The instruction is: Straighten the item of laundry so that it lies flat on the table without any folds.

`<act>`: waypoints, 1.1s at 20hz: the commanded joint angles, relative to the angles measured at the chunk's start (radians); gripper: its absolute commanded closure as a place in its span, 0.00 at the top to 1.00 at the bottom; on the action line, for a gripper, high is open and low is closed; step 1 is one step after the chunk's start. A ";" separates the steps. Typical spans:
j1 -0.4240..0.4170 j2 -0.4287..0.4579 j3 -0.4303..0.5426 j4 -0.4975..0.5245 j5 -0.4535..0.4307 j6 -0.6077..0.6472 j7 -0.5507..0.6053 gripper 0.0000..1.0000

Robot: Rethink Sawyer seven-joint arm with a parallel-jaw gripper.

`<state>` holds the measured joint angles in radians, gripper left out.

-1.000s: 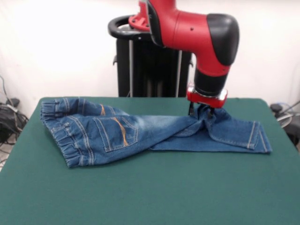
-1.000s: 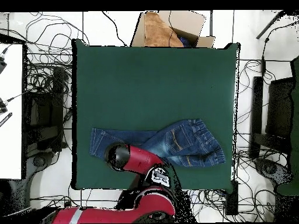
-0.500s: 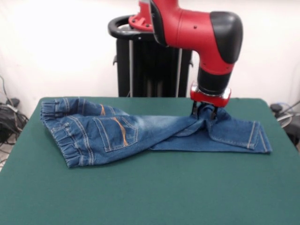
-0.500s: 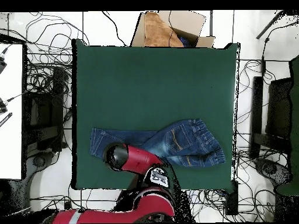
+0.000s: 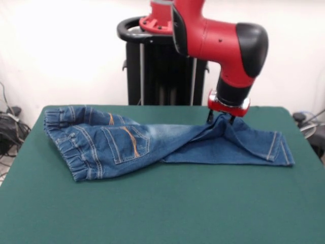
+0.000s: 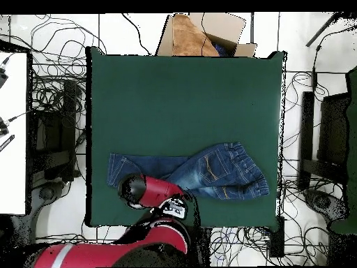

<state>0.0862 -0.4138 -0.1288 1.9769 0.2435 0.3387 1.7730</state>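
Front view shows the jeans (image 5: 152, 142) lying across the far half of the bench (image 5: 162, 208), legs overlapped, one fold raised into a peak because the pincer (image 5: 222, 120) pinches the denim there. Its tips are buried in cloth; overhead, the arm (image 6: 150, 192) hides the grasp.

This is a robotics lab. A red and black arm (image 5: 218, 35) rises from a black pedestal (image 5: 162, 71) at the 12 o'clock side of a green table (image 5: 162, 203) in the front view, against a plain white wall (image 5: 66, 51). From overhead, tangled cables (image 6: 52, 91) cover the tiled floor (image 6: 125, 28) around the table, thickest at 9 o'clock, and an open cardboard box (image 6: 206, 35) sits at 12 o'clock.
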 commanded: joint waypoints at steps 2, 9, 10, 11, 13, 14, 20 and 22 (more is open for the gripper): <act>0.028 0.111 -0.026 -0.113 0.007 0.139 0.179 1.00; 0.031 0.098 -0.030 -0.102 0.008 0.138 0.182 1.00; 0.032 0.094 -0.032 -0.103 0.008 0.141 0.182 1.00; 0.033 0.093 -0.032 -0.101 0.008 0.140 0.183 1.00; 0.030 0.084 -0.029 -0.098 0.010 0.139 0.182 1.00; 0.021 0.079 -0.020 -0.095 0.013 0.128 0.179 1.00; -0.140 0.019 0.152 0.023 0.019 -0.114 0.146 1.00; -0.210 0.002 0.231 0.062 0.006 -0.201 0.149 1.00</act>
<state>-0.0111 -0.4029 -0.0828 1.9917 0.2431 0.3229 1.7730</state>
